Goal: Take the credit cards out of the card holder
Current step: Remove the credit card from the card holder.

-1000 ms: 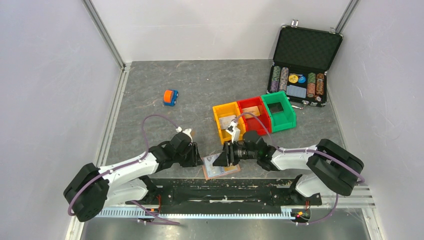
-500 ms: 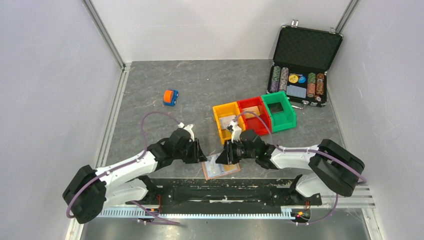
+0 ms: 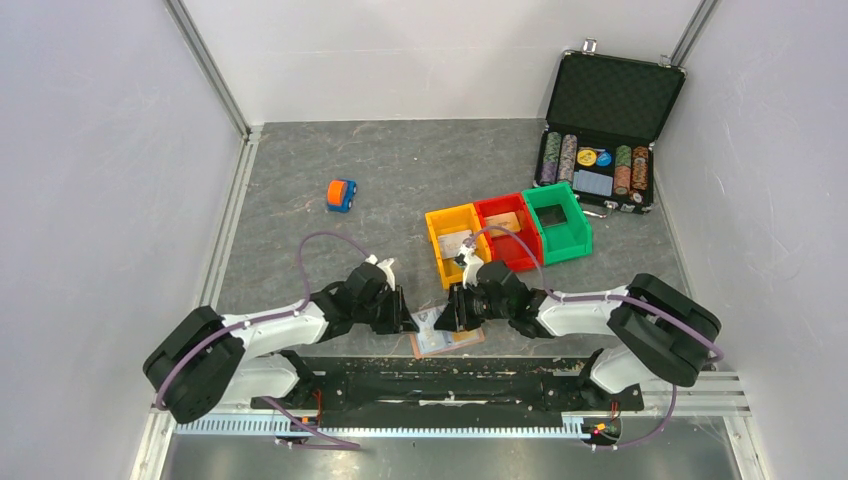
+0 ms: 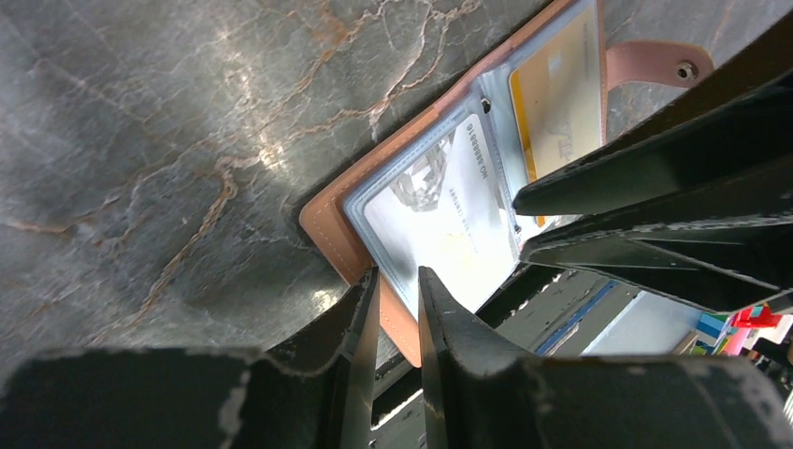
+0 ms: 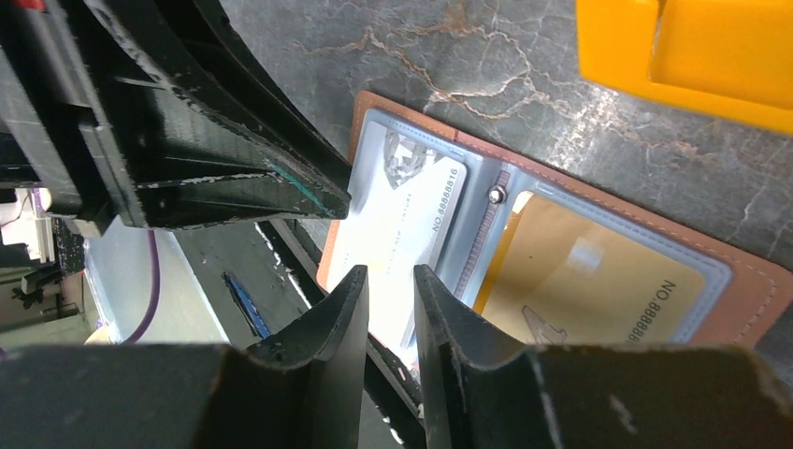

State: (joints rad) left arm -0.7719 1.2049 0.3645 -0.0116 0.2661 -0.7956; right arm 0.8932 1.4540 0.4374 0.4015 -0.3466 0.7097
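The reddish-brown card holder lies open at the table's front edge, one corner over the edge. Its clear pockets hold a white card and a yellow-orange card; both also show in the right wrist view, white and yellow-orange. My left gripper has its jaws only narrowly apart, the tips straddling the holder's brown near-left edge. My right gripper is also narrowly apart, low over the white card's end. Both cards sit in their pockets.
Yellow, red and green bins stand just behind the holder; the yellow bin is close to my right gripper. A black chip case is at the back right, a toy car at mid-left. A black rail runs below the front edge.
My left gripper has moved right, up to the holder's left edge. My right gripper has shifted slightly over the white card. The holder has slid slightly to the right.
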